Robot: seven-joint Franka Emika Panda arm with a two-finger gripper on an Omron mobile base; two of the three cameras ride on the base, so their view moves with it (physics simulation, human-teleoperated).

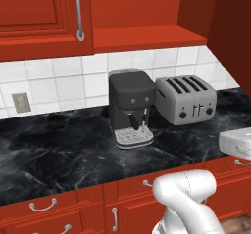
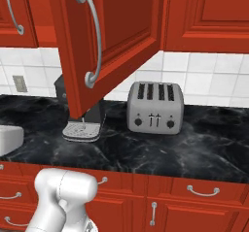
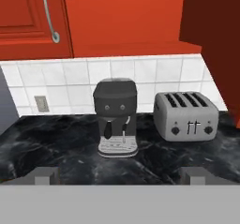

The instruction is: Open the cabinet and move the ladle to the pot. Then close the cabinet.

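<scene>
The pincer [image 3: 120,176] stands wide and holds nothing. The open cabinet [image 3: 123,17] lies above and ahead of it, over the counter [image 3: 61,148].

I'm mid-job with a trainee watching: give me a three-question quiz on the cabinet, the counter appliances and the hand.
1. True or false: the cabinet door stands open.
2. Which sits nearer the wall outlet: A) coffee machine B) toaster?
3. Fill in: the hand's fingers are ____ and hold nothing.

Key: 1 true; 2 A; 3 open.
</scene>
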